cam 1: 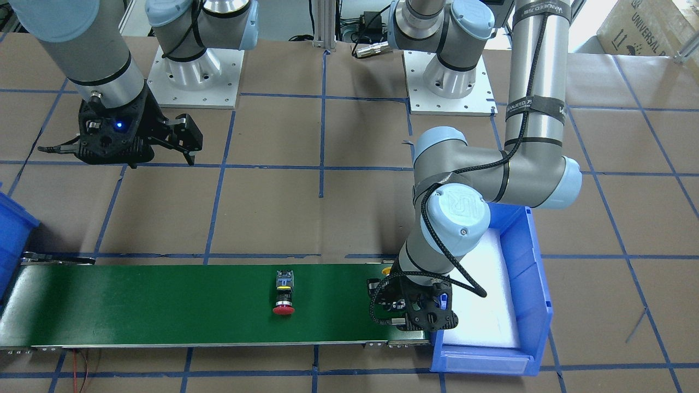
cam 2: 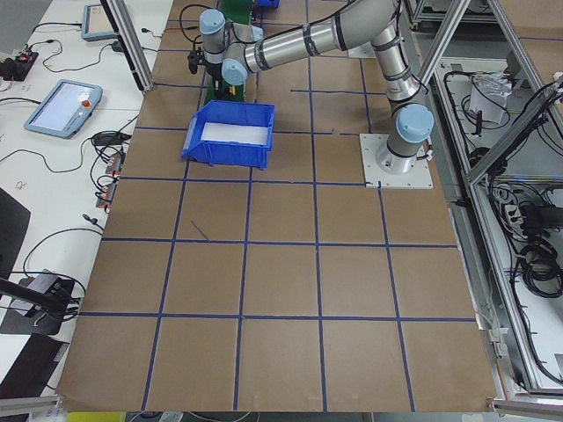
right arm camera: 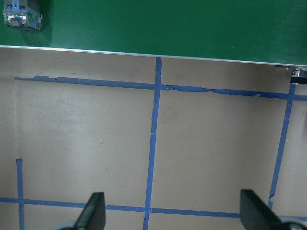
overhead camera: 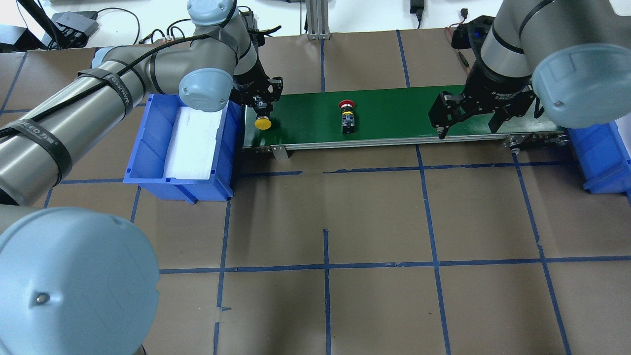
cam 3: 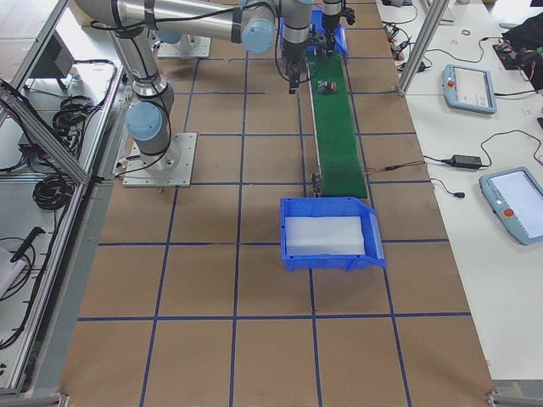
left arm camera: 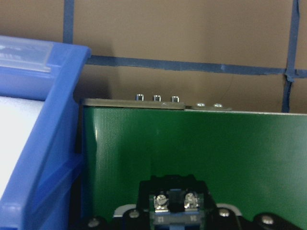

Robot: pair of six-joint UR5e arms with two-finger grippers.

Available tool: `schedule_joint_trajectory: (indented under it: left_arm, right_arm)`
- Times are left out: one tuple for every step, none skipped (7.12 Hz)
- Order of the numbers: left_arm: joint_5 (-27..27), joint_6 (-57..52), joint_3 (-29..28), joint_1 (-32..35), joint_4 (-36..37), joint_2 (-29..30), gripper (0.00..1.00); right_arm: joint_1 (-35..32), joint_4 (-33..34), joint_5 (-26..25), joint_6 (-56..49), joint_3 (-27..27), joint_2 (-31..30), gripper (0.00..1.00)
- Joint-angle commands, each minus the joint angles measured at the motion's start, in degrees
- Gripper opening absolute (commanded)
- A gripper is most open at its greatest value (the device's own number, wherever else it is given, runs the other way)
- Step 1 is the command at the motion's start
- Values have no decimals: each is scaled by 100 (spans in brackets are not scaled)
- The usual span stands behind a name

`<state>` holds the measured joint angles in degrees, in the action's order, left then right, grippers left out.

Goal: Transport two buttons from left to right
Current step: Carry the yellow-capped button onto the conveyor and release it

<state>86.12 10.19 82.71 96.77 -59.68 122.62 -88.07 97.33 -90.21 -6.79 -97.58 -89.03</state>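
Observation:
The red button (overhead camera: 346, 114) lies on its side in the middle of the green belt (overhead camera: 394, 113), cap toward the far edge; it also shows in the front view (cam 1: 283, 297). My left gripper (overhead camera: 261, 104) is at the belt's left end, shut on the yellow button (overhead camera: 262, 122). That button's contact block (left arm camera: 175, 205) sits between the jaws in the left wrist view. My right gripper (overhead camera: 467, 125) is open and empty, held above the table, clear of the belt's near edge, toward its right end. Its fingers (right arm camera: 93, 213) stand wide apart over the brown table.
A blue bin (overhead camera: 148, 158) with a white foam liner stands just left of the belt, beside the left gripper. A second blue bin (overhead camera: 601, 153) stands at the belt's right end. The brown table carries a blue tape grid (overhead camera: 325, 266).

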Motion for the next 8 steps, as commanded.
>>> schedule_joint_trajectory:
  left_arm:
    - [10, -34, 96, 0, 18, 8, 26]
    - [10, -8, 105, 0, 18, -1, 27]
    - [10, -17, 123, 0, 18, -1, 29]
    - [1, -8, 132, 0, 18, -1, 32]
    - [-7, -17, 132, 0, 27, -19, 40]
    - [1, -60, 140, 0, 35, -28, 45]
    - [-7, -70, 132, 0, 44, -36, 61]
    - [-7, -70, 149, 0, 53, -28, 86]
  right_arm:
    - [0, 6, -6, -7, -7, 0, 100]
    - [0, 6, 3, -7, -16, 0, 100]
    - [0, 6, 3, -7, -16, 0, 100]
    - [0, -3, -6, -7, -16, 0, 100]
    - [0, 23, 3, -7, -16, 0, 100]
    - [0, 6, -6, -7, -16, 0, 100]
    - [0, -3, -6, 2, -16, 0, 100]
    - [0, 6, -6, 2, -7, 0, 100]
